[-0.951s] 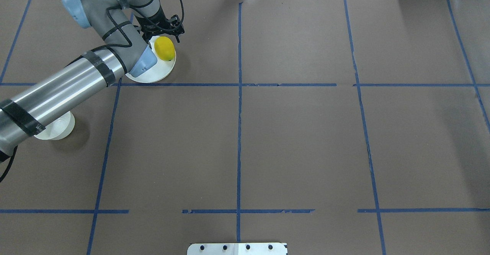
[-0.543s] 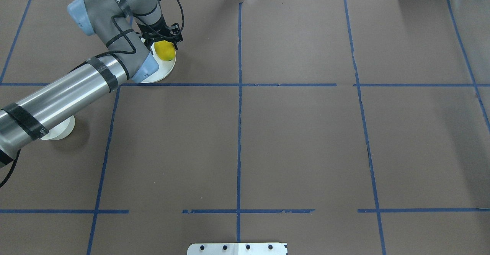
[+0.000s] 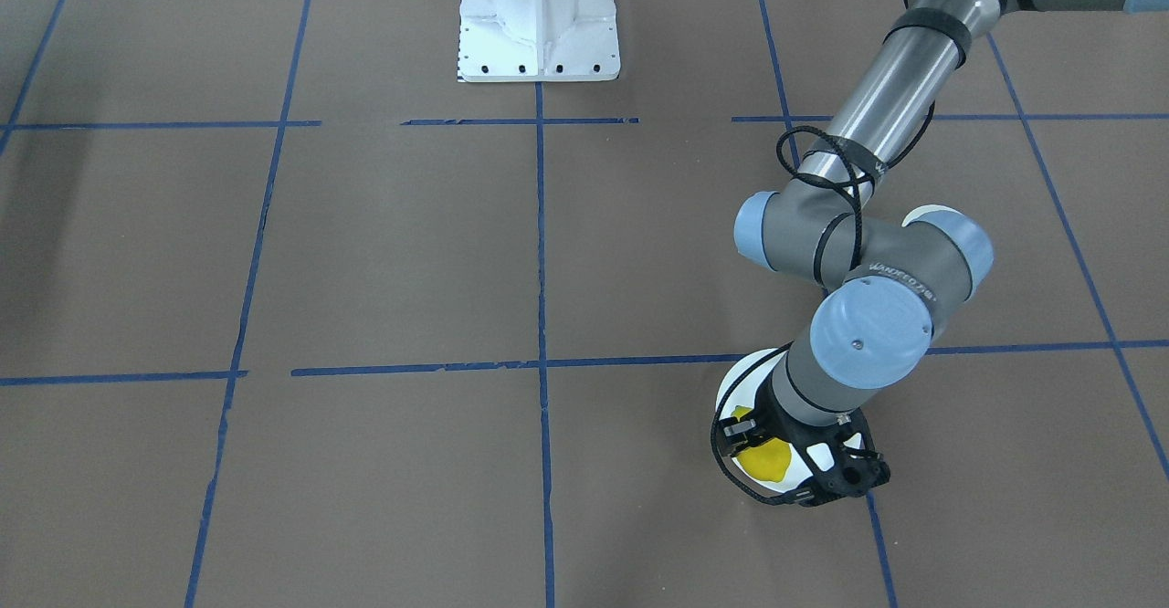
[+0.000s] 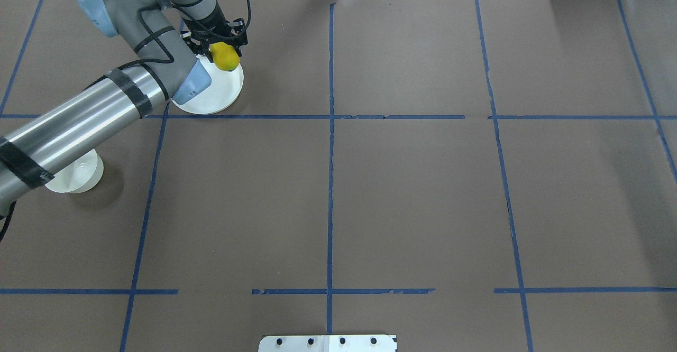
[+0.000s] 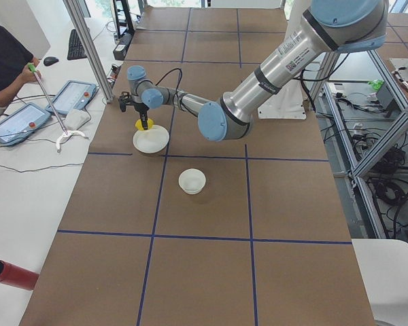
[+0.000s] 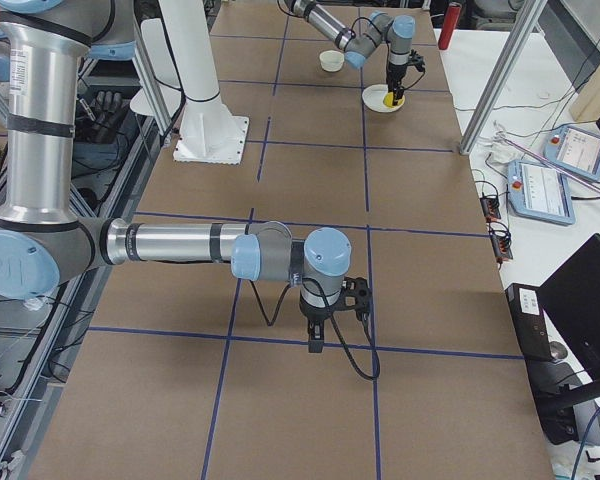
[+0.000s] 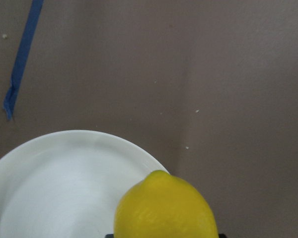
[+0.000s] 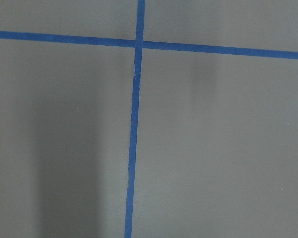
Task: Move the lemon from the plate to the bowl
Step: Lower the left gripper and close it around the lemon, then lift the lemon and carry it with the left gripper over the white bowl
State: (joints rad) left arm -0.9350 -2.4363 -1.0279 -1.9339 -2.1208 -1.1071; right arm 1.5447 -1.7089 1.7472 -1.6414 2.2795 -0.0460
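The lemon is held in the left claw, whose jaws are closed on its sides. It appears to be raised just clear of the plate, over the rim farthest from the robot. In the wrist view only the lemon's upper half is shown, with the plate's rim below it. How deep the jaws sit cannot be told.

The bowl stands well apart from the plate, nearer the robot. In the overhead view it is partly covered by the left forearm.

The carry is judged to be the step in hand, and only the release is left after it. The main risk lies in the lemon's shape:

- **Slipping out:** a smooth, tapered skin can be squeezed out of two flat jaws if it is gripped off its widest part. A quick swing would make that more likely.
- **A drop on the way:** the lemon would probably roll off across the tabletop.
- **Release too high:** the lemon could bounce out of the bowl, which is small and deep.
- **Release too low or off-centre:** the rim could be struck and the bowl tipped or pushed aside.

The right claw is seen only in a side view, hanging far from the dishes. It is wide open.
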